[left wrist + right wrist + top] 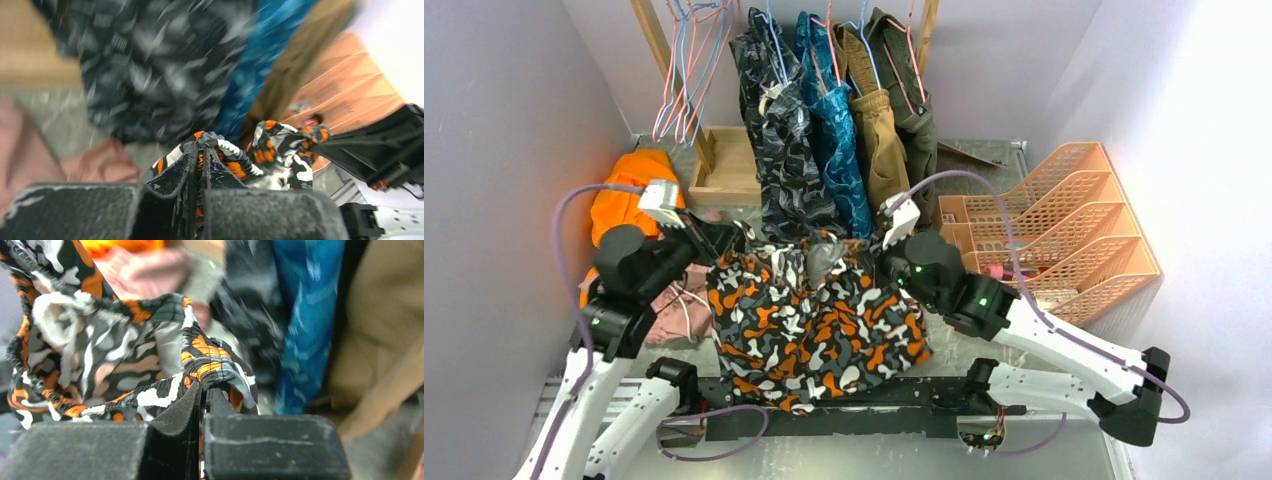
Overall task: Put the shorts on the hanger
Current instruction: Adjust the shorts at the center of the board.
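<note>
Left claw and right claw each pinching shorts waistband, orange file rack alongside

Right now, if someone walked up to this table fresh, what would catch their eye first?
The orange camouflage shorts, stretched in the middle between the left gripper and right gripper, both shut on them. Behind them hangs a row of garments; a peach file rack stands at right.
</note>
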